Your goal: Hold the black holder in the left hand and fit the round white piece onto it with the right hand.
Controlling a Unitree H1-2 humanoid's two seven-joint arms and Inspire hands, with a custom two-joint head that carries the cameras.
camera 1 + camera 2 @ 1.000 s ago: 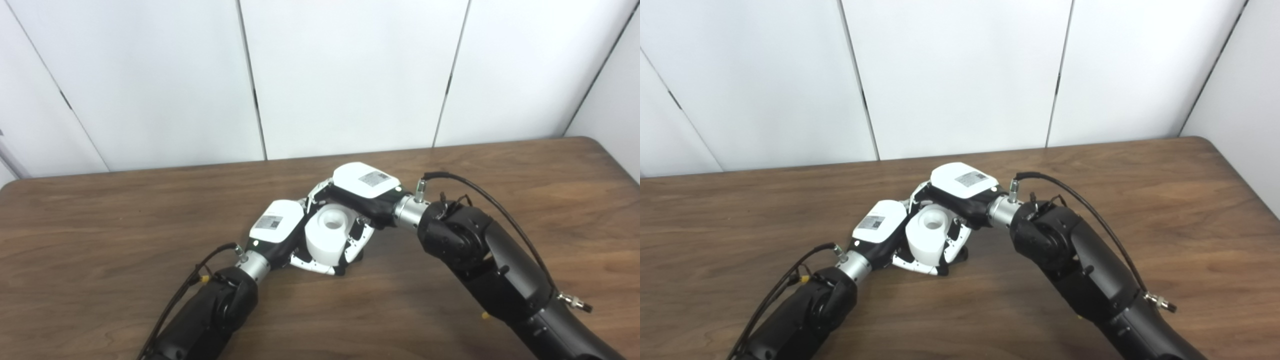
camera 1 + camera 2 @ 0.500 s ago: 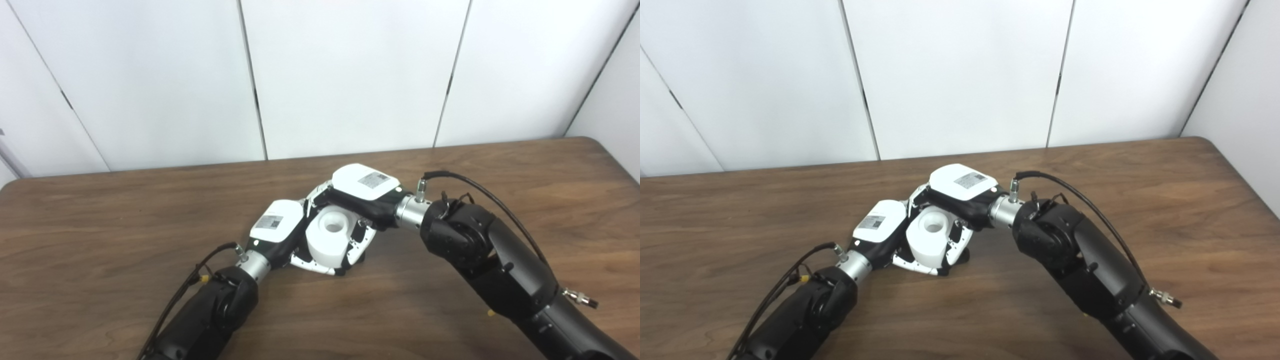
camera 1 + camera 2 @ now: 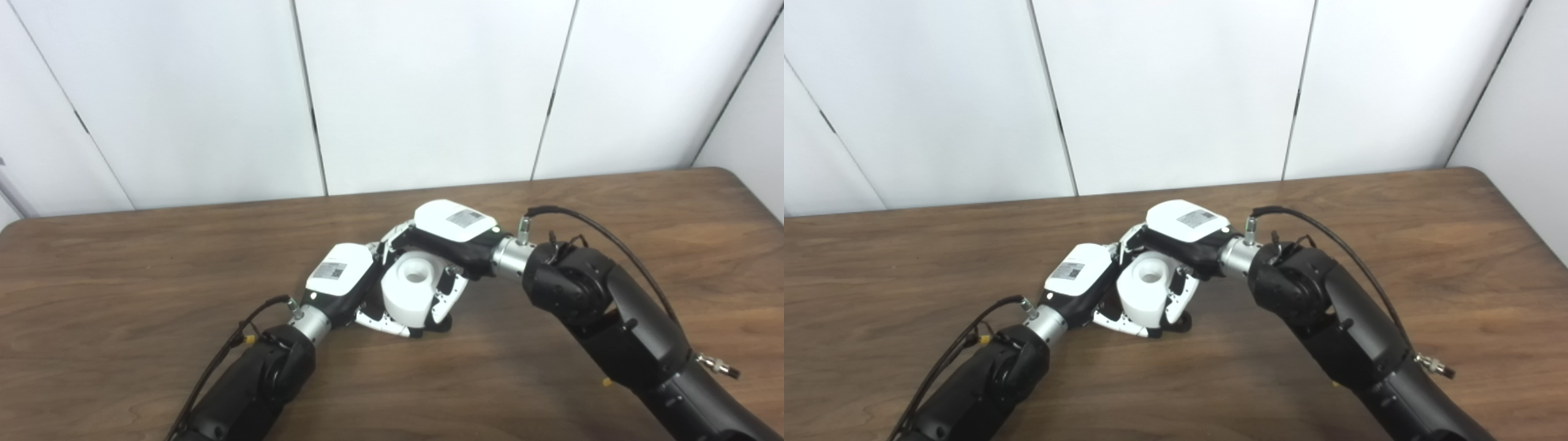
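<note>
Where both hands meet, round white piece (image 3: 409,293)

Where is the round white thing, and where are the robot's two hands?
round white piece (image 3: 409,294): left eye view, on its curved side wall.
left hand (image 3: 340,277): left eye view, on the white back cover.
right hand (image 3: 1185,225): right eye view, on the white back cover.

Two black, rounded forearms, each ending in a short silver metal wrist cuff. Left hand (image 3: 340,277) and right hand (image 3: 454,224) with glossy white back plates, each carrying a small grey printed label. Fingers (image 3: 381,326) white with black parts and small dark screw holes. Thin black cable (image 3: 603,234) looping along each forearm into a small metal connector near the wrist.
</note>
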